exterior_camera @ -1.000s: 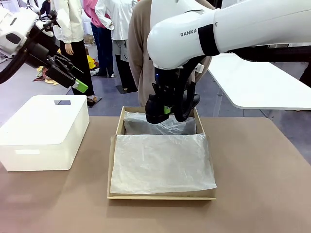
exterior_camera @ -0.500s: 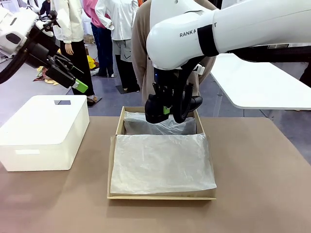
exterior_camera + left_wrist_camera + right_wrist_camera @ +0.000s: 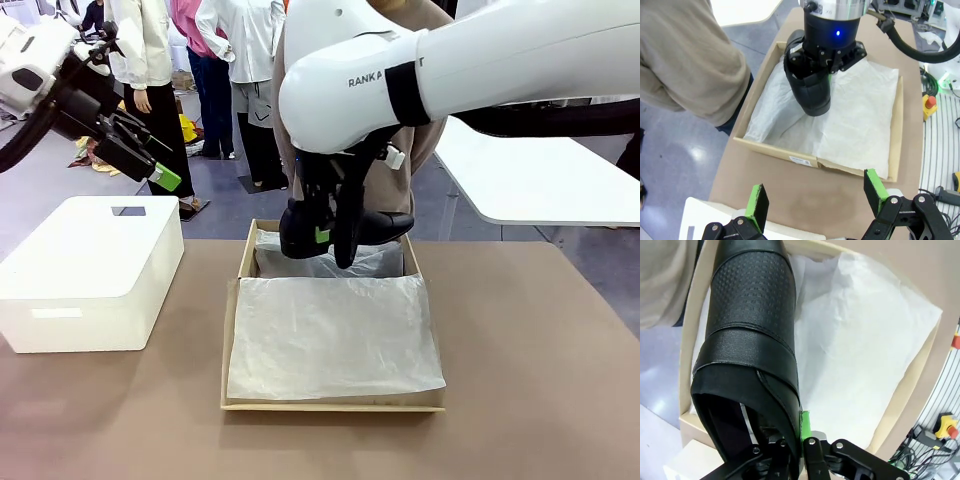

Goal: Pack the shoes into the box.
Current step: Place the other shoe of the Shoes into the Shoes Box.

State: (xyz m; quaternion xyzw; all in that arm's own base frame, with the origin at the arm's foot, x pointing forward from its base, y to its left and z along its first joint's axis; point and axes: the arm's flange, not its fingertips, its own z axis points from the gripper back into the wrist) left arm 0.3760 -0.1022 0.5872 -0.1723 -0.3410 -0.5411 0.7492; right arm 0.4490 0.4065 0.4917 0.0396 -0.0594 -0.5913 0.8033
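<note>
Pinching one black dress shoe (image 3: 385, 225) by the rim of the heel opening in the right claw (image 3: 322, 238), just above the far end of the box (image 3: 232, 330). Lying nearly level, long axis across the box's width, toe toward the box's right wall. Compared with one second ago: shifted toward the box's left side, toe sticking out further. Holding the left claw (image 3: 816, 197) spread wide and empty, high up left of the box.

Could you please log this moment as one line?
right gripper: shut on shoe | shoe: over box | left gripper: open, raised
</note>
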